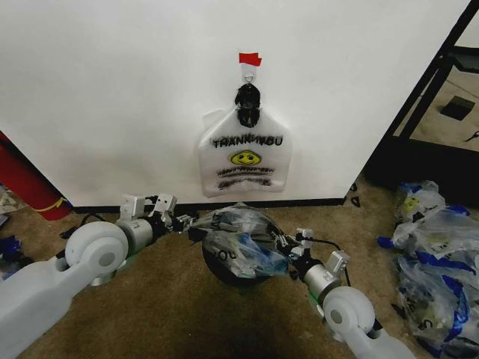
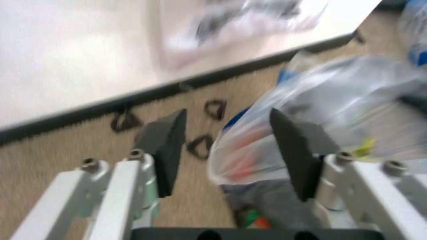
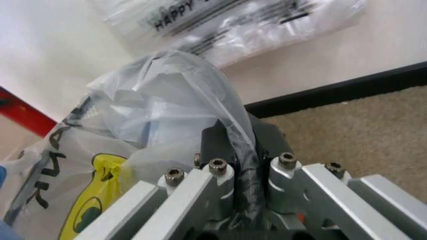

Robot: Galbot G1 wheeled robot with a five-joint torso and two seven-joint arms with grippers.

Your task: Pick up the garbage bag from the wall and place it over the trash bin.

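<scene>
The garbage bag (image 1: pixel 238 238), see-through with blue patches and a yellow smiley, is draped over the black trash bin (image 1: pixel 233 275) at the foot of the white wall (image 1: pixel 112 90). My right gripper (image 1: pixel 288 250) is at the bag's right side, and the right wrist view shows this gripper (image 3: pixel 243 170) shut on a gathered fold of the bag (image 3: pixel 167 100). My left gripper (image 1: pixel 185 221) is at the bag's left edge. It stands open (image 2: pixel 230 145), with the bag (image 2: pixel 333 100) bulging between and beyond its fingers.
A flat white "THANK YOU" bag (image 1: pixel 245 158) hangs from a hook (image 1: pixel 248 75) under a red tape strip (image 1: pixel 249 58). A heap of clear bags (image 1: pixel 438 254) lies on the carpet to the right, beneath a black frame (image 1: pixel 430 82). A red cylinder (image 1: pixel 22 183) leans at left.
</scene>
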